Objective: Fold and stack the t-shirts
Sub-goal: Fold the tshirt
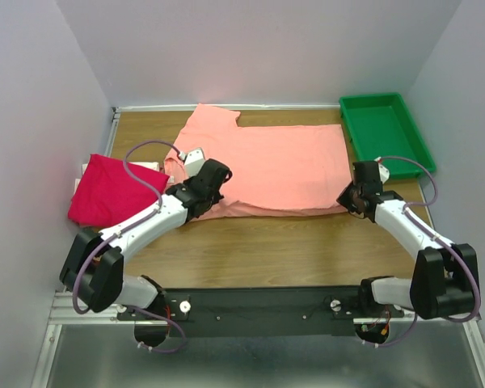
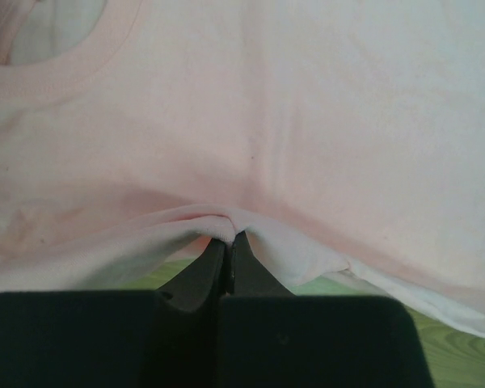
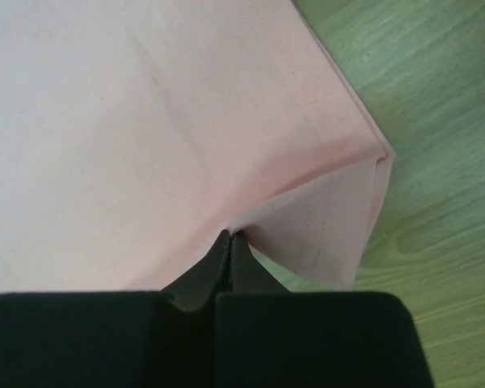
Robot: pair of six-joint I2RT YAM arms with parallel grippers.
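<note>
The left gripper (image 2: 229, 246) is pinching a fold at the near edge of the pink shirt (image 1: 283, 166), close to its collar, and the right gripper (image 3: 230, 242) is clamping the same edge by the hem corner. The pink shirt is lying spread across the table (image 1: 267, 250), with the red shirt (image 1: 105, 192) sitting folded at the table's left edge, well apart from the tray (image 1: 385, 129).

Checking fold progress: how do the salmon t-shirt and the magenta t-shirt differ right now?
The salmon t-shirt lies spread across the table; the magenta t-shirt is folded compactly at the left edge. The left gripper and right gripper are shut on the salmon t-shirt's near edge; the magenta t-shirt is untouched. Both are plain.
</note>
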